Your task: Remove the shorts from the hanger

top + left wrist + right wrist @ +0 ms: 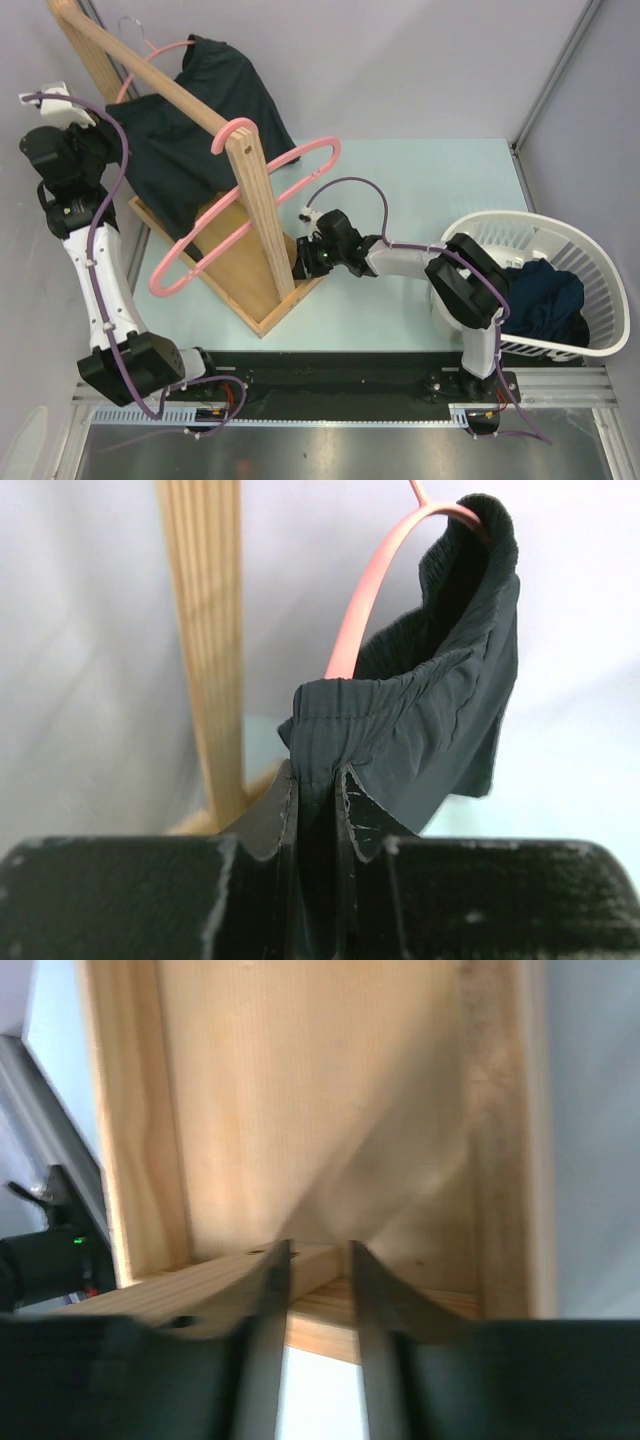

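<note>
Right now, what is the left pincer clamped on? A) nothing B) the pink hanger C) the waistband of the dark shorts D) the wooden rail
C: the left wrist view shows the left pincer pinching the gathered waistband of the dark shorts, which hang over the pink hanger.

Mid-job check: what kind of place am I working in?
Probably a lab test cell staged for laundry: bare grey walls, a wooden rack with pink hangers and shorts, a white laundry basket.

Bright even light, faint shadows, right wrist view blurred, perhaps defocused
</note>
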### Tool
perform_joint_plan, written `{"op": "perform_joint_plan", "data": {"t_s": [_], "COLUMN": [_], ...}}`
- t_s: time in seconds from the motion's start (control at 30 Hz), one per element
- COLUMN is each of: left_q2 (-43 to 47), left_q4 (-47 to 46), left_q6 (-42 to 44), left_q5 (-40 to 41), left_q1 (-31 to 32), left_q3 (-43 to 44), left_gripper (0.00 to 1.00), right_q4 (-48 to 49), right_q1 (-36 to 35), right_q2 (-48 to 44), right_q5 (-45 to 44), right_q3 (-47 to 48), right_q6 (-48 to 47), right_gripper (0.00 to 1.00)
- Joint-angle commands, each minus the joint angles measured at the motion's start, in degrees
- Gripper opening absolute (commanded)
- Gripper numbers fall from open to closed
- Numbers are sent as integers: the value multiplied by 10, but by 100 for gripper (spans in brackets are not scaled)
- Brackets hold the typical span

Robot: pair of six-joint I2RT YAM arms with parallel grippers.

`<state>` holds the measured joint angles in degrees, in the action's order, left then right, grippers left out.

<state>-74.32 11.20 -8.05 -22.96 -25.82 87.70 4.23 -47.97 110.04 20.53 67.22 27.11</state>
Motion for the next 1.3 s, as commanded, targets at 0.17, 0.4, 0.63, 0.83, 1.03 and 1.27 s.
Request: {"op": "perform_joint_plan", "data": {"t_s": [0.17,0.4,0.63,0.83,1.03,1.27], "left_q2": [138,219,246,257,247,220], "left_q4": [-87,-180,-286,-278,-321,-392], "left_q6": [-174,-312,-391,-362,-347,-340], "left_q5": [-84,-151,-204,-177,-133,-162], "left_q1": [-57,-82,-78,-14,140,202], "left_q3": [-185,-331,-516,-574,-620,-653], "left_gripper": [0,0,0,0,0,0], "right_q4": [35,58,3,59,68,61], "right_q1": [15,69,130,217,301,373], "right_q2": [-54,-104,-147,-162,-182,-231], "right_q5": [67,123,119,172,226,245], "right_q3": [-6,-7,-7,-53,-67,-68], "right_q6": [49,87,75,129,141,131], "right_gripper": [59,73,80,82,84,86]}}
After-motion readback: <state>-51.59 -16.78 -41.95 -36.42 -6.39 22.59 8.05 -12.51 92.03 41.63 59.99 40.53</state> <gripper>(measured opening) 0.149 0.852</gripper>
